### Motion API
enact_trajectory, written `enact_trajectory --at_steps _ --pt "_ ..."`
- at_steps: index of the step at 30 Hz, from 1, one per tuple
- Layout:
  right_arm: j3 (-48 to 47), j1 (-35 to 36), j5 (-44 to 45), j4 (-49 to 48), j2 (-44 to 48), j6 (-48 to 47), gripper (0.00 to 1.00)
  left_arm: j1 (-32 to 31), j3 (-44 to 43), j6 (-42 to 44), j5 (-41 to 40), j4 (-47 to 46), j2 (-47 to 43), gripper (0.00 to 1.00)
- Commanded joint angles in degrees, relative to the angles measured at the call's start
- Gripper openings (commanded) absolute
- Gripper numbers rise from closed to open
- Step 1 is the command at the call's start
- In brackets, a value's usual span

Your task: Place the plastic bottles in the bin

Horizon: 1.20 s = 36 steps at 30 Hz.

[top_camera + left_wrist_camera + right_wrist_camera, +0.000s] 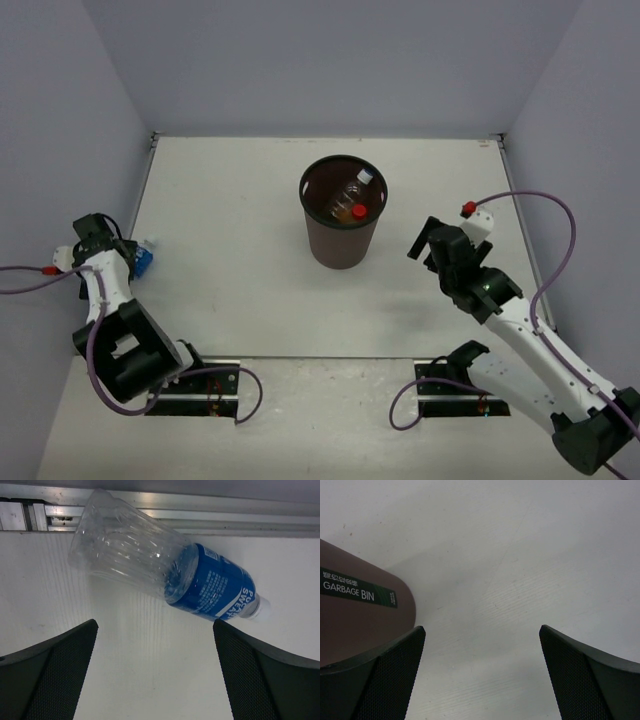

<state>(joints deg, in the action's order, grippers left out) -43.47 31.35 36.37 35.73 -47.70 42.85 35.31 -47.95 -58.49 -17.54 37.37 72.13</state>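
A clear bottle with a blue label [200, 582] lies on its side on the table by the left edge rail; it shows in the top view [144, 258] too. My left gripper [155, 645] is open, just short of the bottle, touching nothing; it also shows in the top view [105, 240]. The dark brown bin [342, 212] stands mid-table with a red-capped bottle [351, 210] and a clear bottle [356, 185] inside. My right gripper [482, 652] is open and empty, to the right of the bin [355, 615]; it shows in the top view [425, 238].
An aluminium rail [165, 510] runs along the table's left edge just behind the blue-label bottle. Grey walls enclose the table on three sides. Purple cables [545, 250] loop off both arms.
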Motion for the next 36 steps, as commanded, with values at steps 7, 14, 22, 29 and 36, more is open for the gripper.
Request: enact_trajectory --at_steps 7,14,22,29,36 --pt "-4.2 -0.2 -1.3 2.1 4.7 1.5 0.99 5.7 2.2 -8.2 5.7 -8.1 6.0 1.0" --pt "-3.8 -0.3 -3.2 2.2 6.7 1.2 0.99 5.7 -0.8 -9.5 5.3 -11.0 12.1 1.0" --pt "-3.3 -0.3 -2.0 4.8 7.4 1.6 0.99 5.7 -3.9 -8.2 5.4 -12.0 19.0 1.0" --pt "-3.1 -0.3 -1.0 5.1 8.0 2.5 0.99 5.7 -2.3 -7.6 7.7 -14.3 18.6 0.79" --pt "-2.7 -0.3 -1.7 5.1 7.2 3.0 0.99 3.1 0.7 -0.4 17.6 -19.5 9.6 0.21"
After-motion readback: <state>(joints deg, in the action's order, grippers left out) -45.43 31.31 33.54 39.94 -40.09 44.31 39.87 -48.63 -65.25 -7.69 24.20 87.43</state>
